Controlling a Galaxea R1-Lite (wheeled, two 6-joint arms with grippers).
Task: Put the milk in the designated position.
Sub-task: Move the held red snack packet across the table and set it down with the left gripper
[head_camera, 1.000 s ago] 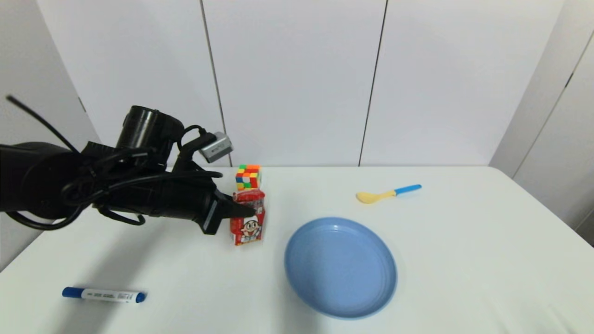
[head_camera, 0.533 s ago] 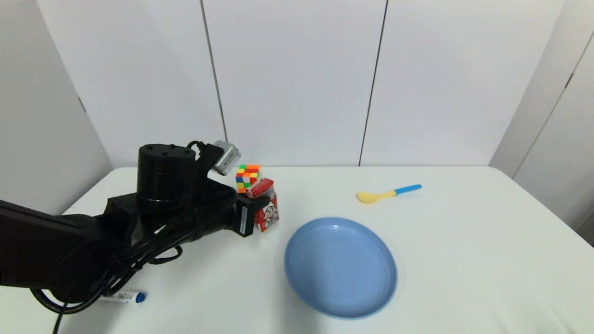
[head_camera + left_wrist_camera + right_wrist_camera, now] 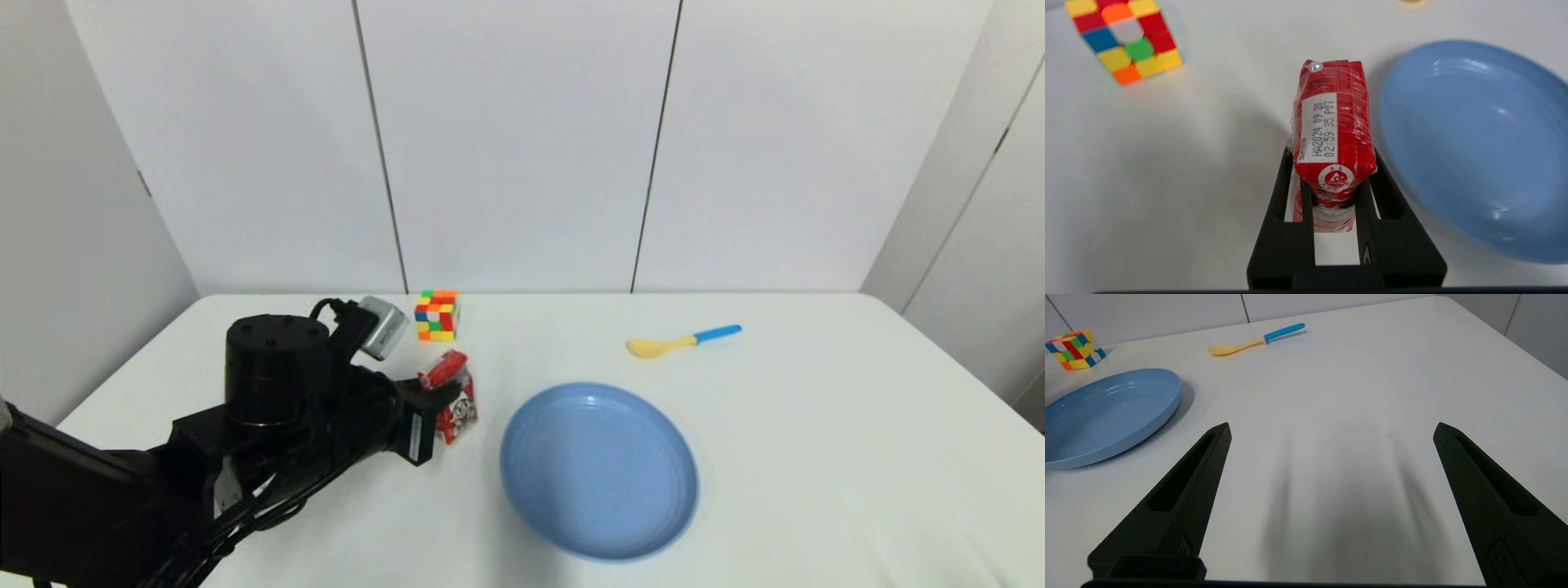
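our left gripper [image 3: 1333,179] pinches the milk [image 3: 1332,126], a glossy red carton stamped "ha2024 09 20 02:59:35 p07"; our right gripper [image 3: 1331,430] sits spread wide.

The milk [image 3: 1333,122] carries a white label on its red top, printed "HA2024 09 20" and "02:59:35 P07"; a round white emblem below it is too small to read
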